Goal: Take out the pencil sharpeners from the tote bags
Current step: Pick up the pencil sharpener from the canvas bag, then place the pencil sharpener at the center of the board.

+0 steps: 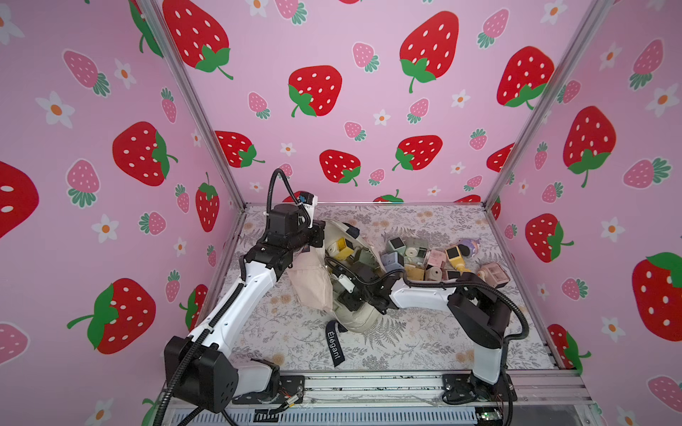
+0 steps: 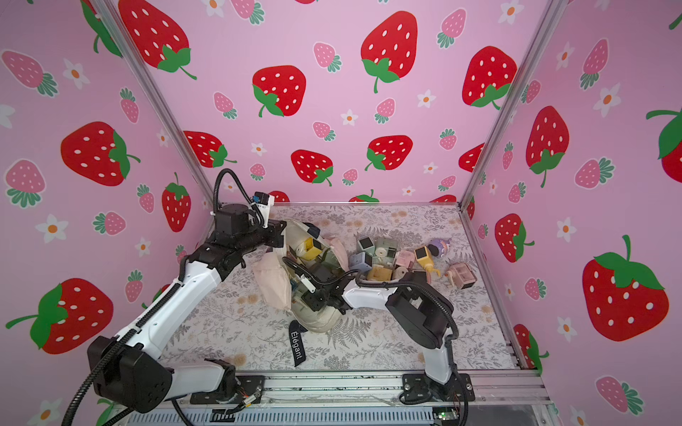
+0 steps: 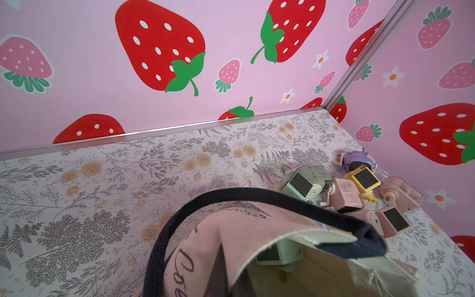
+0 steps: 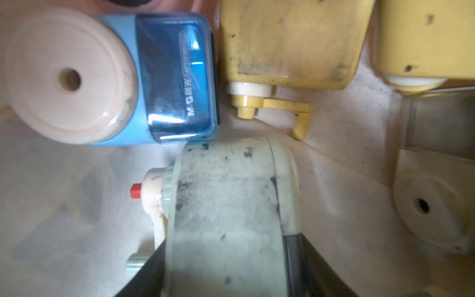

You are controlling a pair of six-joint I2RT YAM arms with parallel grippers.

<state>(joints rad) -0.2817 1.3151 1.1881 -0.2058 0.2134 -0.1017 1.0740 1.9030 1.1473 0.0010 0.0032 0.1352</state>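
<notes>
Evidently the left jaws are pinched shut on the far rim of the tote bag point(image 1: 312, 287) to prop its mouth open for the right arm point(image 1: 420, 295). Inside, the right jaws stand partly open astride a pale green sharpener point(image 4: 226, 200) (whether they grip it I can't tell), a blue sharpener point(image 4: 154, 77) and yellow ones point(image 4: 290, 43) beside it; the heap point(image 1: 424, 258) taken out lies on the table point(image 1: 406, 343) near the bag.

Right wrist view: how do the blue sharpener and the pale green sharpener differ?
The blue sharpener has a clear blue drawer; the pale green sharpener is opaque and smudged dark. The blue one shows a cream face with a hole; the green one, a red knob. The right gripper stands astride the green one; the blue lies free. Both rest inside the tote bag.
</notes>
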